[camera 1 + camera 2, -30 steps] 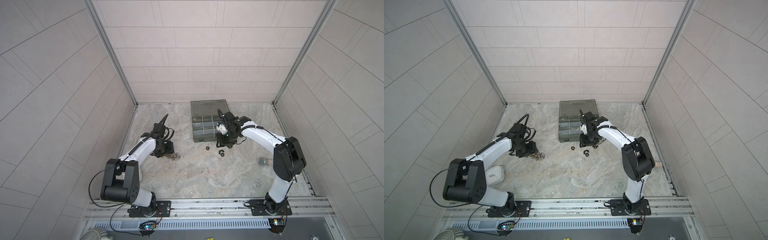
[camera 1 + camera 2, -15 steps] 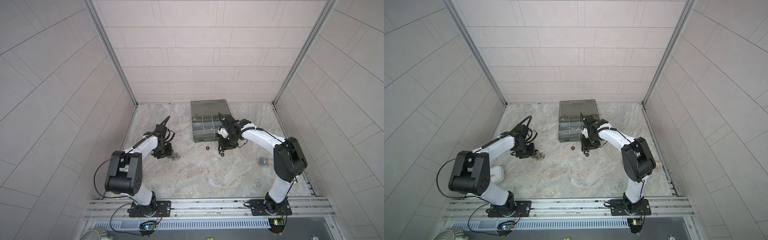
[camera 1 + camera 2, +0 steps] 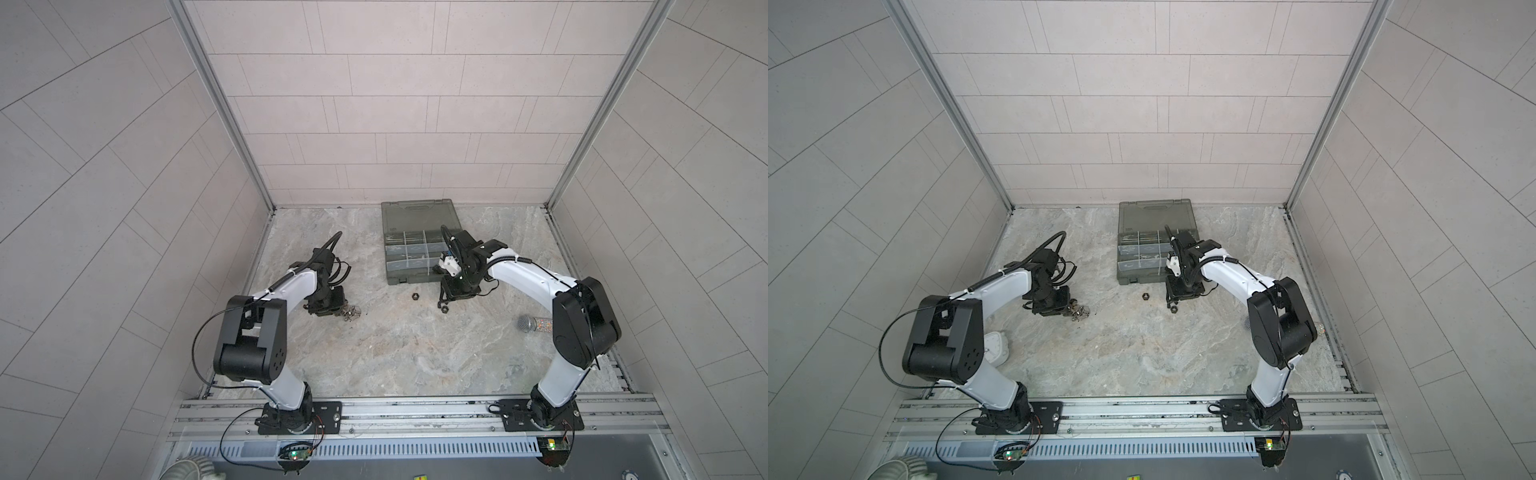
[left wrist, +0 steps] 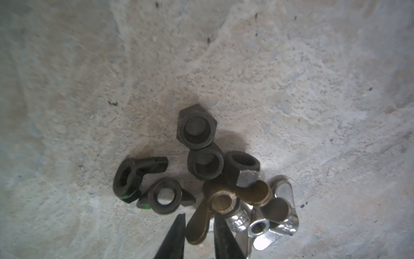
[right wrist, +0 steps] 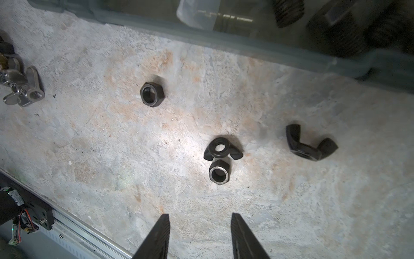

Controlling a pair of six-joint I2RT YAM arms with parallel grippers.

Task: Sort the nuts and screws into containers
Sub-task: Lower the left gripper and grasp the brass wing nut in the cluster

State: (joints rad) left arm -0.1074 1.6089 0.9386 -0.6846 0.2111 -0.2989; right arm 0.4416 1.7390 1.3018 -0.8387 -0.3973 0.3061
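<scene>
While the left gripper (image 3: 337, 311) sits low at its pile of nuts (image 3: 352, 312) in a top view, the right gripper (image 3: 443, 302) hangs over loose ones just short of the organizer case (image 3: 399, 279). In the left wrist view the jaws stand narrow on either side of one wing of a brass wing nut (image 4: 223, 201). Whether they pinch it yet I cannot tell. Silvery wing nuts (image 4: 272, 224) touch it beside the tips, so a straight, slow lift should avoid dragging them. In the right wrist view the right gripper is half open and empty. A black wing nut (image 5: 223, 149) and a hex nut (image 5: 219, 173), touching each other, lie just ahead of its tips, so it should straddle only one.
</scene>
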